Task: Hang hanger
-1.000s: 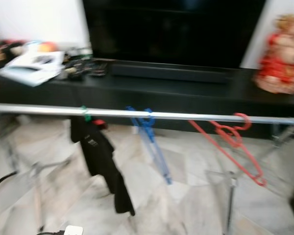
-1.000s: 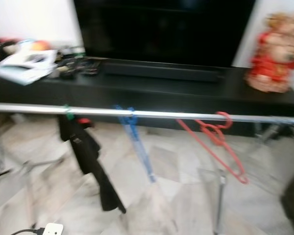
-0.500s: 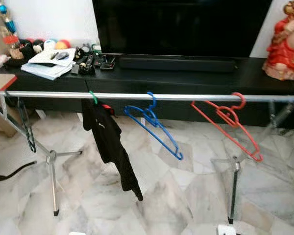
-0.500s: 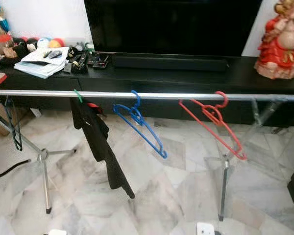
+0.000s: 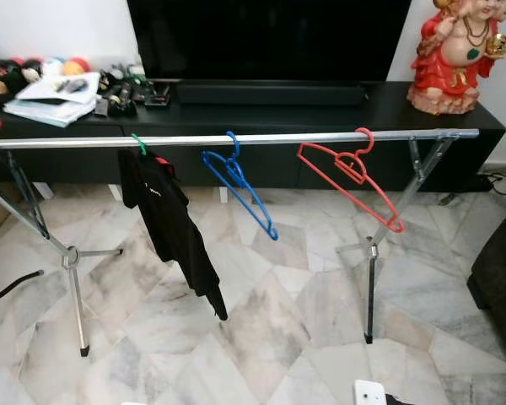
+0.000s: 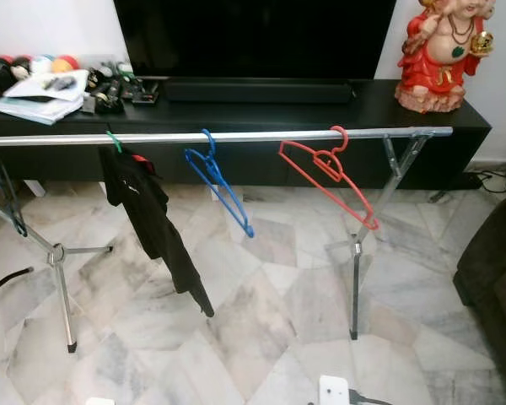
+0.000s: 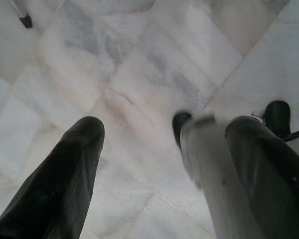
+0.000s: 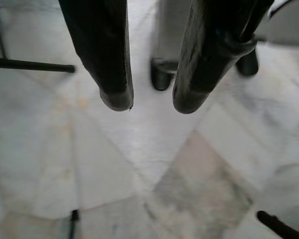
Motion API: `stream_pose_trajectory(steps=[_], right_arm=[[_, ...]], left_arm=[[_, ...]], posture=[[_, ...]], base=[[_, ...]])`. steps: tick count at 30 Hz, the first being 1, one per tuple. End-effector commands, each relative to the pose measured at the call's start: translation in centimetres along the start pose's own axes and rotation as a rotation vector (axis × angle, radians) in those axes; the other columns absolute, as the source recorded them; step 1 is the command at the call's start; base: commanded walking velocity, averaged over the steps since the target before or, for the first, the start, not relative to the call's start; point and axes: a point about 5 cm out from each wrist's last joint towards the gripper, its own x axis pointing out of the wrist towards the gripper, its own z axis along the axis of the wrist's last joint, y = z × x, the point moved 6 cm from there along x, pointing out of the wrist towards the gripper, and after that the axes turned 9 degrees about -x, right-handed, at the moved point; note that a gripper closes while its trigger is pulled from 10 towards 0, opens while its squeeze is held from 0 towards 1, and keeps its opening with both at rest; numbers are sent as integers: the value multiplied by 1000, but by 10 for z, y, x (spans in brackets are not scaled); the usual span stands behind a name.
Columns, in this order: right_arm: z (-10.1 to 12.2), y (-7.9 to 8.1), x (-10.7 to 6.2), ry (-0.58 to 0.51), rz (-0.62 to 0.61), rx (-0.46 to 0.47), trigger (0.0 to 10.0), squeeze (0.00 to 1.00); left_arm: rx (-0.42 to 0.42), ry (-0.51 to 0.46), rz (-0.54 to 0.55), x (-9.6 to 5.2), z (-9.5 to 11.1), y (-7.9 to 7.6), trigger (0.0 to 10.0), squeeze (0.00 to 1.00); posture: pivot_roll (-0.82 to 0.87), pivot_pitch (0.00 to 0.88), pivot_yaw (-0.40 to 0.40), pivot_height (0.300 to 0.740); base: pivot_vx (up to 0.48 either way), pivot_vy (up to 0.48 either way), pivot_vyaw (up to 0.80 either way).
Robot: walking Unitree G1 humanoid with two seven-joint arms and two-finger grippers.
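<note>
Spanning the scene from side to side, a silver rail (image 5: 236,138) rests on slanted metal stands (image 5: 71,261) over a marble floor (image 5: 278,337). Four hangers hook over it: a dark hanger at the far left, by the left stand; a green hanger (image 5: 139,144) toward the robot's left, carrying a black garment (image 5: 170,224) that droops down and to the right; a blue hanger (image 5: 239,190) near the middle, empty and tilted; and a red hanger (image 5: 350,177) further right, also empty and tilted, its hook on the rail just left of the right stand (image 5: 379,245). The hangers are well apart from one another. Behind the rail stands a long black TV cabinet (image 5: 320,114) with a dark screen (image 5: 270,38), papers (image 5: 46,97) and small clutter at its left end, and a red figurine (image 5: 455,55) at its right end. A white plug block (image 5: 369,393) lies on the floor near the bottom edge. The left hand (image 7: 164,164) points down at the floor, its fingers (image 7: 70,169) spread wide and empty. The right hand (image 8: 152,97) also hangs over the floor, its fingers (image 8: 112,59) parted by a narrow gap, holding nothing.
</note>
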Motion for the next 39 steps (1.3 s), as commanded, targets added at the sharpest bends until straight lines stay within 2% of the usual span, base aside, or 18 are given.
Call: stream_pose_trajectory(steps=[1,3,5,6,8,11,16,21,26,39], right_arm=[[-8,1,-1,25,8,6,10000,0],[-10,-5,-2,25,3,7,10000,0],[-14,-24,-3,25,-13,12,10000,0],[-14,-24,-3,25,-13,12,10000,0],[-18,-36,-5,30,-19,13,10000,0],[-18,-38,-5,33,-21,14,10000,0],[-17,-30,-4,29,-8,9,10000,0],[-16,-9,-3,36,12,4,10000,0],[-20,9,-4,51,28,1,10000,0],[-26,11,-5,65,30,-1,10000,0]], left_arm=[[5,42,21,-4,-14,7,10000,0],[7,45,22,-4,-14,8,10000,0],[7,48,21,-4,-15,7,10000,0],[7,48,21,-4,-15,7,10000,0],[4,50,20,-4,-16,7,10000,0],[-1,50,20,-4,-16,7,10000,0],[7,57,21,-4,-17,8,10000,0],[64,75,14,-4,-19,7,10000,0],[28,76,27,-4,-20,8,10000,0],[56,83,20,-4,-21,8,10000,0]], posture=[[-43,97,-10,740],[-43,97,-10,740],[-43,98,-11,740],[-43,98,-11,740],[-44,99,-11,740],[-43,99,-12,740],[-44,98,-11,740],[-45,97,-12,740],[-46,98,-13,740],[-46,97,-13,740]], base=[[0,0,0],[0,0,0],[0,0,0],[0,0,0],[0,0,0],[0,0,-533],[0,0,-800],[0,-96,-800],[0,-230,-800],[0,0,-800]])
